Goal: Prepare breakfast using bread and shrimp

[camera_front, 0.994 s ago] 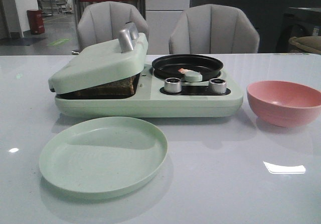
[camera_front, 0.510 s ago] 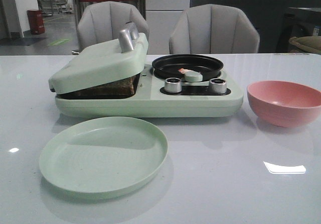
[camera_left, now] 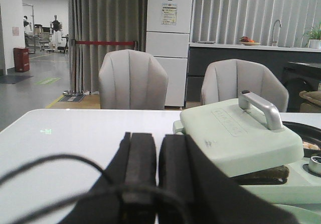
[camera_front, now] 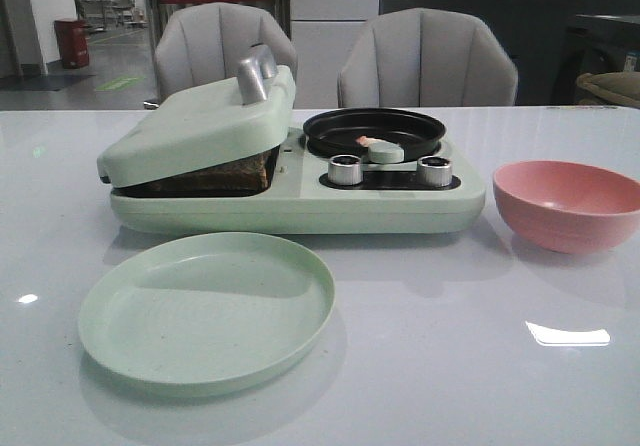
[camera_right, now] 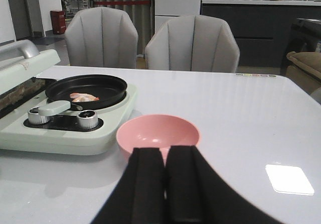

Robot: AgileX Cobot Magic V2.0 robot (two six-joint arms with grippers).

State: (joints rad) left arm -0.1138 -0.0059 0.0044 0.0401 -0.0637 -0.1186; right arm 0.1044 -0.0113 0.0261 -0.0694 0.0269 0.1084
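writing: embossed marks on the appliance lid [camera_left: 228,121], unreadable | bread [camera_front: 215,174] clamped under that lid, surface's far-left part | shrimp [camera_right: 84,97] in black pan [camera_right: 86,90], plain only from right wrist | left jaws [camera_left: 157,156] clenched, empty | right jaws [camera_right: 165,176] clenched, empty, near pink bowl [camera_right: 158,133]

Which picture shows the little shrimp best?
The right wrist view: the shrimp lies in plain sight inside the black pan. The front view shows only a pink bit behind the pan's handle. The left wrist view barely shows it.
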